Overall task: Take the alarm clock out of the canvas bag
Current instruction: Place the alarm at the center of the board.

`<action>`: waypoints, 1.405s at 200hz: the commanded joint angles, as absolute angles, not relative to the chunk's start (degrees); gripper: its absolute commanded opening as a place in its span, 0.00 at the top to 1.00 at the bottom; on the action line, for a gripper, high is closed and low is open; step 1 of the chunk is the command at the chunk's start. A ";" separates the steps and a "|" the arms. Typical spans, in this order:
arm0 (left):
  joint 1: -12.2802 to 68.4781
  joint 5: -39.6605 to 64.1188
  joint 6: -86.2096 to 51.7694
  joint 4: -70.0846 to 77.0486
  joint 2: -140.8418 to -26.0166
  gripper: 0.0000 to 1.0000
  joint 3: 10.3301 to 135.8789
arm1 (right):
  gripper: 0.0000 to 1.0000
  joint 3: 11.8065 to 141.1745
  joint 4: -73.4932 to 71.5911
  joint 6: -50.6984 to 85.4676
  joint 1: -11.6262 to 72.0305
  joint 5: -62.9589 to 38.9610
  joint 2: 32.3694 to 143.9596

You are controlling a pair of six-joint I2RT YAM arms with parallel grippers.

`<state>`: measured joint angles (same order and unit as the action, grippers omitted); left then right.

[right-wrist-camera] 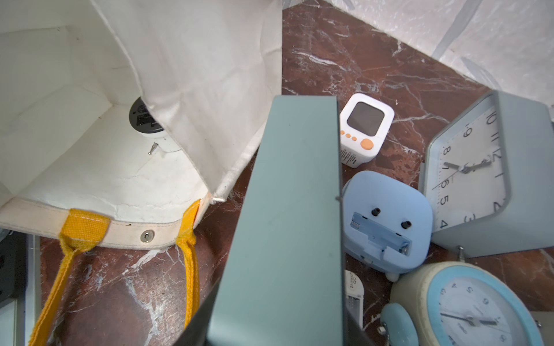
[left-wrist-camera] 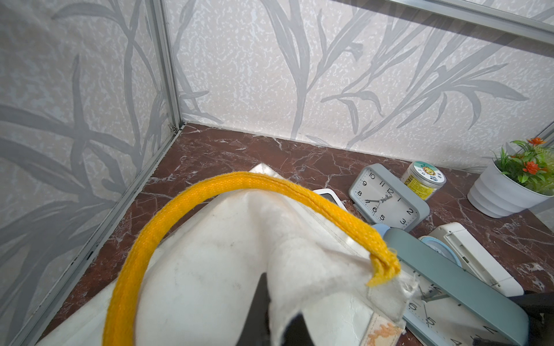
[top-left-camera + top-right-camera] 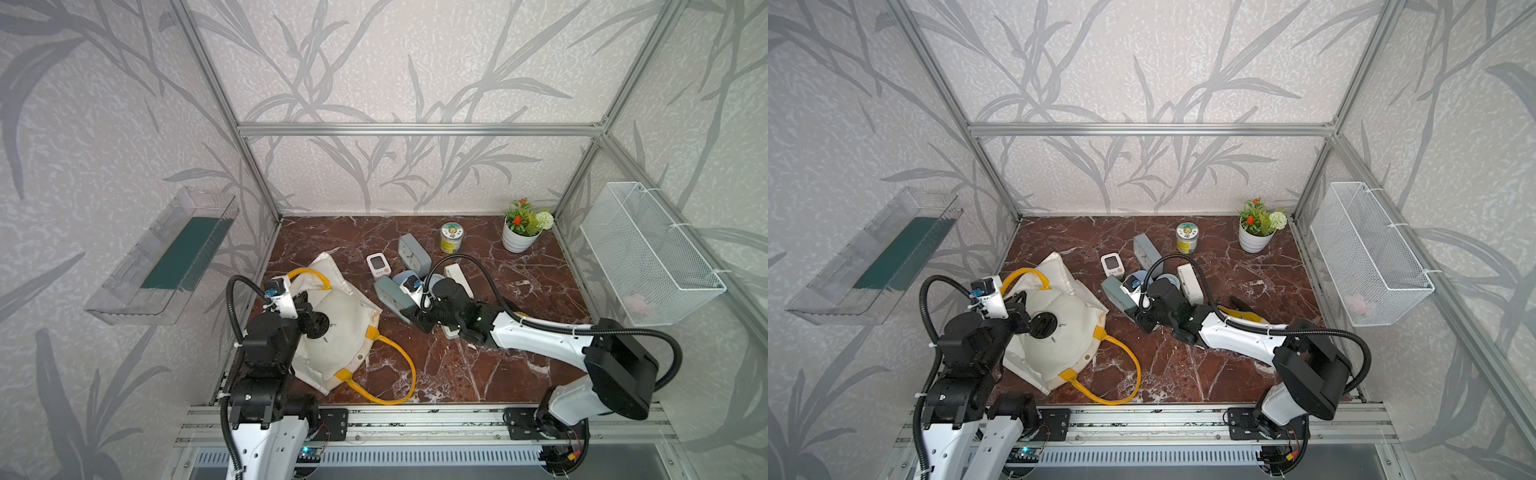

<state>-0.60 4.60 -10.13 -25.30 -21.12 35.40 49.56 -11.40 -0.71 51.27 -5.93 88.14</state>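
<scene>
A red-brown marble counter (image 3: 457, 374) inside a frame walled with leaf-print paper; the canvas bag (image 3: 345, 353) lies slumped along its left side, mouth turned toward the middle, a yellow handle (image 1: 192, 269) trailing to the front edge; the left gripper (image 3: 300, 300) is clamped on the bag's upper rim, propping the mouth open. The right gripper (image 3: 405, 309) clasps a grey-green alarm clock (image 3: 388, 296) by its body, tilted, just outside the mouth near the middle of the counter, so the extraction looks all but made; whether its base touches the marble cannot be told. Just behind it crowd a standing grey-green clock (image 3: 413, 251), a white digital timer (image 3: 379, 264), a pale blue clock (image 1: 386, 221) and a cream twin-bell clock (image 1: 464, 314); a round white object with a black back (image 1: 144, 119), probably one more clock, sits deep in the bag. The next move calls for lowering the held clock onto a bare patch, clear of its neighbours, before letting go.
</scene>
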 commanded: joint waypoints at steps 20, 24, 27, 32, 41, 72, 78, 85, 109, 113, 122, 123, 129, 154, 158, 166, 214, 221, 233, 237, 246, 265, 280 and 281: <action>-0.70 4.85 -9.16 -24.52 -20.33 1.00 36.64 | 0.72 52.47 -20.35 2.88 51.37 -4.79 90.96; -0.73 4.86 -9.15 -24.53 -20.23 1.00 36.65 | 0.73 52.47 -20.66 3.15 51.41 -4.50 91.23; -0.71 4.90 -9.15 -24.59 -20.26 1.00 36.65 | 0.72 52.47 -20.80 3.43 51.42 -4.22 91.37; -0.77 4.95 -9.17 -24.54 -20.23 1.00 36.64 | 0.72 52.47 -21.08 3.83 51.46 -3.86 91.77; -0.75 4.93 -9.15 -24.57 -20.25 1.00 36.56 | 0.72 52.62 -21.49 4.61 51.66 -3.59 92.54; -0.75 5.12 -9.26 -24.55 -20.24 1.00 36.56 | 0.71 53.26 -21.78 4.48 52.88 -1.73 95.23; -0.73 5.08 -9.23 -24.54 -20.14 1.00 36.59 | 0.71 53.22 -22.10 4.41 53.12 -1.31 95.70; -0.75 5.10 -9.19 -24.65 -20.14 1.00 36.72 | 0.71 53.17 -22.29 4.44 53.25 -0.86 96.20; -0.73 5.09 -9.11 -24.70 -20.20 1.00 36.73 | 0.70 52.78 -22.94 4.82 53.35 -0.20 97.28; -0.70 5.10 -9.07 -24.77 -20.21 1.00 36.72 | 0.69 52.67 -23.07 4.93 53.35 -0.21 97.37; -0.78 5.02 -9.05 -24.80 -20.17 1.00 36.74 | 0.68 52.57 -23.04 5.00 53.36 -0.24 97.47; -0.70 5.01 -9.05 -24.79 -20.19 1.00 36.69 | 0.67 52.56 -23.03 5.00 53.35 -0.25 97.47; -0.70 5.12 -9.05 -24.79 -20.19 1.00 36.74 | 0.67 52.51 -22.98 5.14 53.35 -0.27 97.47; -0.71 5.14 -9.27 -24.48 -20.15 1.00 36.56 | 0.65 53.13 -21.95 5.56 53.42 -0.64 99.20; -0.70 5.14 -9.27 -24.45 -20.18 1.00 36.48 | 0.64 53.21 -21.83 5.63 53.35 -0.62 99.37; -0.70 5.12 -9.23 -24.45 -20.18 1.00 36.55 | 0.63 53.24 -21.81 5.79 53.36 -0.57 99.62; -0.72 4.92 -9.06 -24.77 -20.19 1.00 36.66 | 0.43 53.92 -21.00 5.81 53.37 0.41 100.69; -0.74 4.90 -9.07 -24.83 -20.14 1.00 36.68 | 0.40 53.88 -20.89 5.85 53.38 0.49 100.56; -0.76 4.91 -9.10 -24.83 -20.04 1.00 36.69 | 0.34 53.54 -20.77 5.86 53.43 0.68 99.97; -0.71 4.77 -9.16 -24.79 -20.04 1.00 36.64 | 0.32 53.36 -20.66 5.95 53.39 0.78 99.79; -0.71 4.84 -9.18 -24.85 -19.99 1.00 36.64 | 0.30 53.12 -20.44 6.00 53.43 1.18 99.18; -0.73 4.85 -9.23 -24.83 -20.03 1.00 36.56 | 0.28 52.27 -20.39 6.21 53.37 1.73 98.05; -0.71 4.88 -9.27 -24.83 -20.04 1.00 36.47 | 0.26 51.71 -20.15 6.40 53.44 2.09 96.33; -0.70 4.90 -9.29 -24.85 -20.04 1.00 36.47 | 0.26 51.65 -20.14 6.45 53.44 2.19 96.20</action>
